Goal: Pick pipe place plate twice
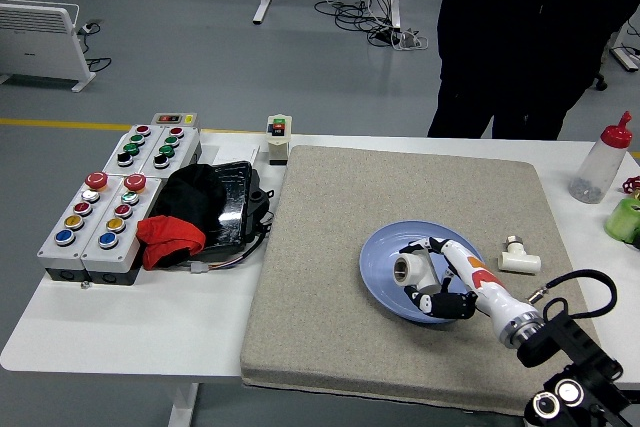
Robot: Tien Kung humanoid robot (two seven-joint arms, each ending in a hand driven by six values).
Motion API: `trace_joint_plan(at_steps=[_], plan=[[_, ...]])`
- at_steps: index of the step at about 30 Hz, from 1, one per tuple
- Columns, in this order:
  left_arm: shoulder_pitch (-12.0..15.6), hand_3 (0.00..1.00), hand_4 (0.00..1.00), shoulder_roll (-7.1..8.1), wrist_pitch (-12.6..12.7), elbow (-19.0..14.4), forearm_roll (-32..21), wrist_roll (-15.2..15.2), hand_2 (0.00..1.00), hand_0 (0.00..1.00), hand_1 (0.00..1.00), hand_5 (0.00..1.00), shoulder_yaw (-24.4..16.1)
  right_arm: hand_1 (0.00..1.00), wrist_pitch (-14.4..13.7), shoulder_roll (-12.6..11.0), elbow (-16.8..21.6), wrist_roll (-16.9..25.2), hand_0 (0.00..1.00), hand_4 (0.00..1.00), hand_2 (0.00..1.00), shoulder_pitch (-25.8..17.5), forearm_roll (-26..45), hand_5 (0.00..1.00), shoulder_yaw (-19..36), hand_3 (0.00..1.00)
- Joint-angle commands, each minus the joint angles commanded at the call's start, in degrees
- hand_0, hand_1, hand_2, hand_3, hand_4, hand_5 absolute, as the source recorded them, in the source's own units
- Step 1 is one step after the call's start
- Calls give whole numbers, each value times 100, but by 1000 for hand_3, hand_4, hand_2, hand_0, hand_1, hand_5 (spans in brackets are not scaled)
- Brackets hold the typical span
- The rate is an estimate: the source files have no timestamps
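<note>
My right hand (425,274) reaches in from the lower right and hovers over the blue plate (380,269), fingers curled around a white pipe elbow (408,270). A second white pipe fitting, a tee with a metal end (518,258), lies on the grey mat (330,207) just right of the plate. The plate sits in the middle right of the mat. My left hand does not show.
Button boxes (110,197) stand at the left, beside a black tray with red and black cloth (200,212). A small switch box (278,137) sits at the mat's far left corner. A squeeze bottle (600,162) and a green object (625,217) stand far right. A person in black (530,37) stands behind the table.
</note>
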Motion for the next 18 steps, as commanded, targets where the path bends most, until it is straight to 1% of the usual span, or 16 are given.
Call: trace_joint_plan(at_steps=[1, 2, 4, 5, 6, 7, 8, 11, 12, 17, 18], plan=[[1, 613, 251, 0, -1, 0, -9, -3, 676, 691, 659, 998, 4, 545, 2, 37, -81, -24, 422, 483, 593, 94, -18, 169, -46, 626], [-1, 613, 251, 2, -4, -3, -39, -16, 676, 691, 659, 998, 25, 545, 136, 108, -192, -200, 422, 483, 593, 257, -143, 169, -131, 626], [-5, 613, 251, 5, -8, -4, -79, -32, 676, 691, 659, 998, 51, 545, 222, 165, -289, -327, 422, 483, 593, 395, -293, 169, -221, 626], [-8, 613, 252, 6, -8, -5, -100, -40, 677, 691, 658, 998, 64, 767, 280, 192, -345, -403, 772, 590, 923, 477, -416, 245, -266, 788], [-9, 613, 252, 7, -8, -5, -110, -43, 677, 691, 658, 998, 69, 767, 319, 192, -376, -448, 772, 590, 923, 520, -494, 245, -287, 788], [-15, 613, 252, 7, -9, -6, -139, -54, 677, 691, 658, 998, 91, 767, 495, 192, -435, -631, 772, 590, 923, 615, -646, 245, -312, 788], [-16, 613, 252, 7, -9, -7, -145, -57, 677, 691, 658, 998, 95, 767, 556, 192, -448, -697, 772, 590, 923, 636, -688, 245, -317, 788], [-24, 613, 252, 11, -8, -9, -203, -81, 677, 691, 658, 998, 133, 767, 608, 192, -537, -803, 772, 590, 923, 744, -809, 245, -372, 788], [-25, 613, 252, 13, -3, -13, -243, -95, 677, 691, 655, 998, 160, 940, 608, 192, -554, -850, 998, 749, 998, 767, -832, 303, -370, 998], [-24, 613, 252, 13, -1, -18, -296, -113, 677, 691, 655, 998, 201, 940, 626, 192, -551, -850, 998, 749, 998, 769, -802, 303, -304, 998], [-25, 613, 252, 10, -1, -17, -294, -111, 678, 692, 655, 998, 197, 952, 654, 192, -521, -838, 998, 762, 998, 758, -783, 292, -262, 998]])
